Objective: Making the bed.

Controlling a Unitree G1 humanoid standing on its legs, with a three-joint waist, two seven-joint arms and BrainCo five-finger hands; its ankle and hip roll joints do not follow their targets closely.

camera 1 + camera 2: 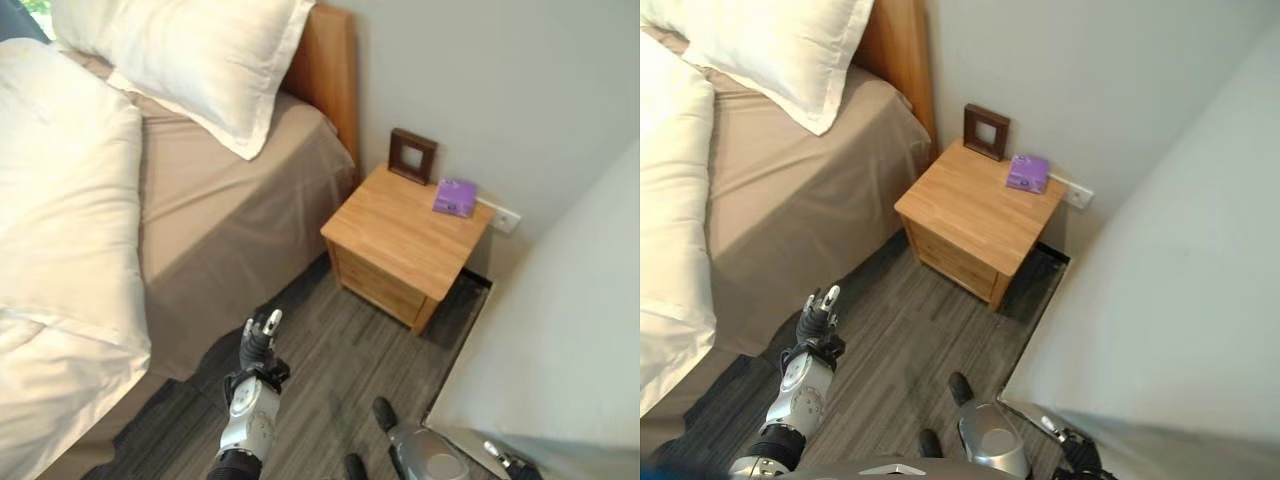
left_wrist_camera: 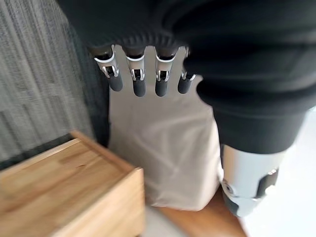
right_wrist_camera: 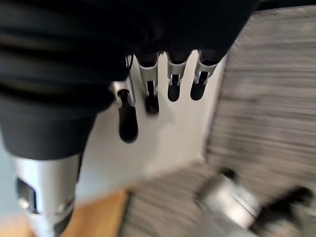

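The bed (image 1: 230, 210) occupies the left of the frame. Its white duvet (image 1: 60, 260) is bunched along the left edge, and a pillow (image 1: 190, 60) lies askew at upper left. The left hand (image 1: 258, 340) hangs over the floor beside the mattress, fingers relaxed, grasping nothing. The right hand (image 3: 158, 89) is likewise released. Risk: the wooden nightstand (image 1: 405, 240) stands near; an arm swing toward the pillow could strike it and topple the picture frame (image 1: 412, 155).

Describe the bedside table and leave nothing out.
The bedside table is a low square cabinet of light wood with visible grain and a drawer front below its top. It stands on the grey wood-look floor, close beside the bed and against the wall. On its back edge stand a dark square frame and a small purple box.
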